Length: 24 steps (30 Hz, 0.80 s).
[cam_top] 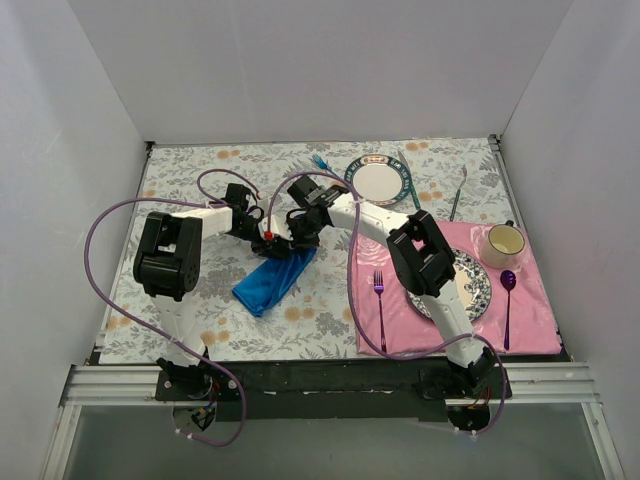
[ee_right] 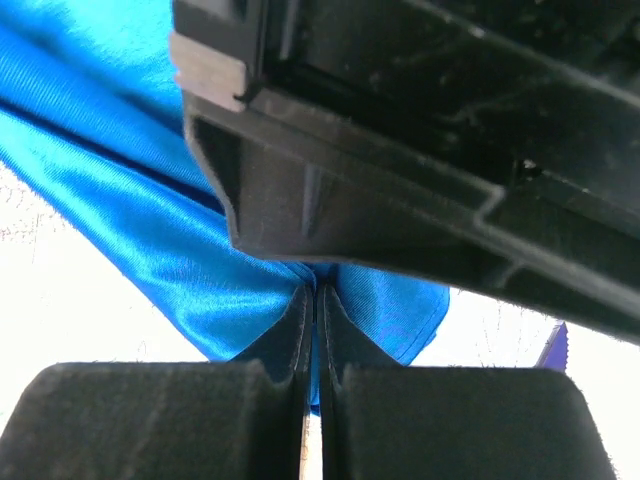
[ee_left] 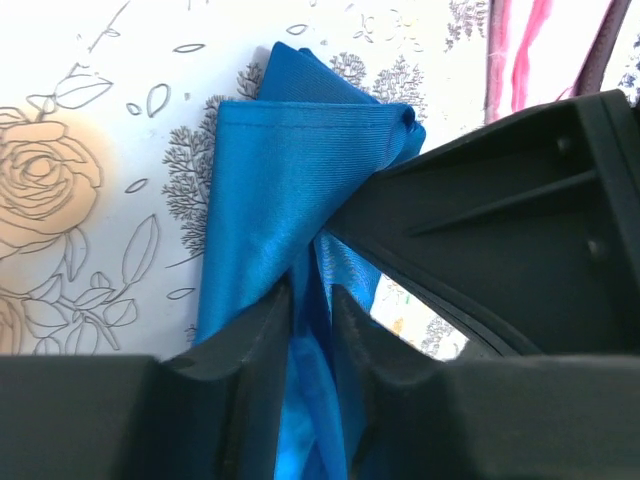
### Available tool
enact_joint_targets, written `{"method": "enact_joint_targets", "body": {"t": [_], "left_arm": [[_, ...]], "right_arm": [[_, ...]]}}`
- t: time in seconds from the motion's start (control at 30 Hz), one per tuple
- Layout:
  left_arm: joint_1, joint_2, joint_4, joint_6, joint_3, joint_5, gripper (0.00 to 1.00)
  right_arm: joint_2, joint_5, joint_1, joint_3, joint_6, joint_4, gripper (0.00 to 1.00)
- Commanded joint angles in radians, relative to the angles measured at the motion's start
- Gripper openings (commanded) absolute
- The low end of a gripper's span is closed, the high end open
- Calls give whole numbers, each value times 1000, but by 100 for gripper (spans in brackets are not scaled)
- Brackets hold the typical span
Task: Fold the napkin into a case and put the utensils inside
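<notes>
The bright blue napkin (cam_top: 270,282) lies folded into a narrow slanted strip on the floral cloth, left of the pink placemat. Both grippers meet at its far end. My left gripper (cam_top: 274,243) (ee_left: 312,296) has bunched blue cloth (ee_left: 280,180) pinched between its fingers. My right gripper (cam_top: 300,238) (ee_right: 316,292) is shut on a thin edge of the napkin (ee_right: 180,250), with the left gripper's black body right above it. The light-blue fork (cam_top: 320,162) lies at the back, left of the small plate. The dark-handled utensil (cam_top: 457,195) lies at the back right.
A small patterned plate (cam_top: 378,182) sits at the back with a teal knife (cam_top: 408,182) beside it. The pink placemat (cam_top: 520,330) holds a magenta fork (cam_top: 379,292), a patterned plate (cam_top: 478,290), a cup (cam_top: 505,242) and a purple spoon (cam_top: 508,300).
</notes>
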Motion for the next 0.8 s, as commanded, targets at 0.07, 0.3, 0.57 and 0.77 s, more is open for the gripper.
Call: {"method": "enact_joint_targets", "body": {"t": [0.07, 0.3, 0.57, 0.77], "left_arm": [[-18, 33, -19, 51, -30, -166, 14], [-18, 39, -39, 68, -25, -179, 0], [-18, 22, -69, 132, -36, -157, 0], [-16, 22, -66, 142, -44, -149, 0]], "right_arm": [[-72, -7, -1, -27, 50, 88, 1], [-93, -33, -2, -26, 33, 64, 7], [-179, -130, -61, 36, 130, -1, 62], [-196, -229, -188, 36, 387, 158, 64]]}}
